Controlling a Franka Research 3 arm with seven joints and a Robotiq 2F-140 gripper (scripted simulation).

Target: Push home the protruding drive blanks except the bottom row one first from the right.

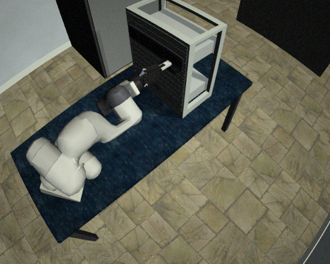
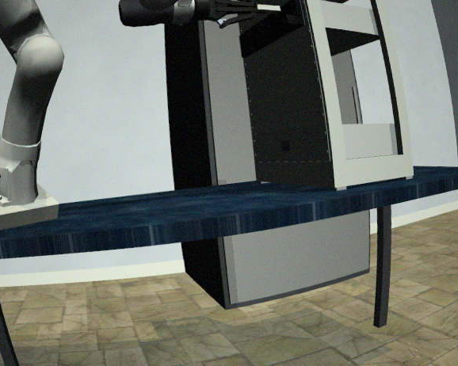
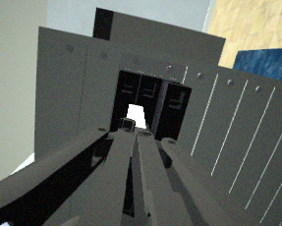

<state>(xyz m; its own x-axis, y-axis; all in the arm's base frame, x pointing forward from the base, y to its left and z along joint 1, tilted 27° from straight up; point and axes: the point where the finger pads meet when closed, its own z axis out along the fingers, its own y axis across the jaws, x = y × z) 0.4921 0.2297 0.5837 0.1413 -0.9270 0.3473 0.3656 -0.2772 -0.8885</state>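
The rack (image 1: 176,53) stands on the blue table, with the dark storage chassis (image 1: 157,47) in its black front. My gripper (image 1: 166,64) is shut and empty, and its white-lit fingertips are at the chassis front. In the wrist view the shut fingers' bright tips show against the dark chassis opening, with dark blanks (image 3: 174,105) beside them. I cannot tell whether the tips touch a blank. In the exterior view the gripper (image 2: 268,7) is at the top edge, level with the chassis (image 2: 268,29). Which blanks stand out is not clear.
The rack's open white frame (image 2: 365,91) shows shelves on its right side. A tall grey and black cabinet (image 1: 103,31) stands behind the table, left of the rack. The table edge (image 1: 232,94) lies close to the rack's right.
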